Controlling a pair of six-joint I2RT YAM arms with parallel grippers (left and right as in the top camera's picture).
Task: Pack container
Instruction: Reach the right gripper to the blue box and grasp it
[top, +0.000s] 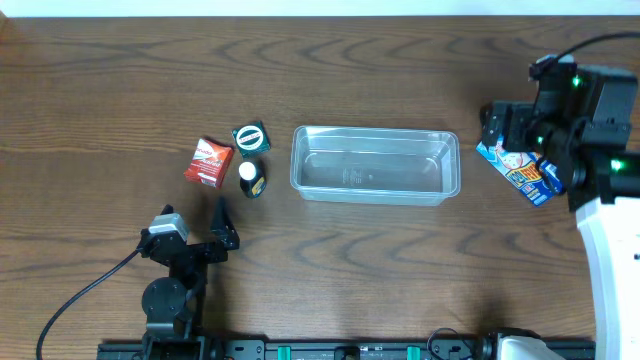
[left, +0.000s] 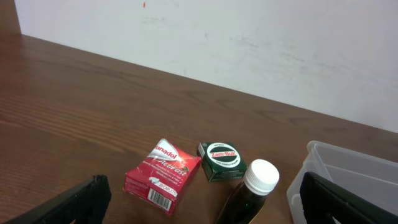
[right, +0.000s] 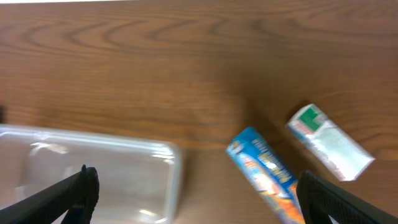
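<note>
The clear plastic container (top: 375, 131) lies empty at the table's middle; it also shows in the left wrist view (left: 323, 155) and in the right wrist view (right: 171, 155). A red box (top: 209, 162), a green tin (top: 251, 137) and a dark bottle with a white cap (top: 250, 178) lie left of it. My left gripper (top: 197, 225) is open and empty just short of them (left: 202, 190). My right gripper (top: 497, 128) is open and empty above the table between the container and a blue packet (right: 264, 171). A white-green packet (right: 329, 142) lies beyond the blue one.
The blue packet (top: 525, 172) lies partly under my right arm near the table's right edge. A pale wall stands behind the table's far edge (left: 249, 56). A black rail runs along the front edge (top: 340, 350).
</note>
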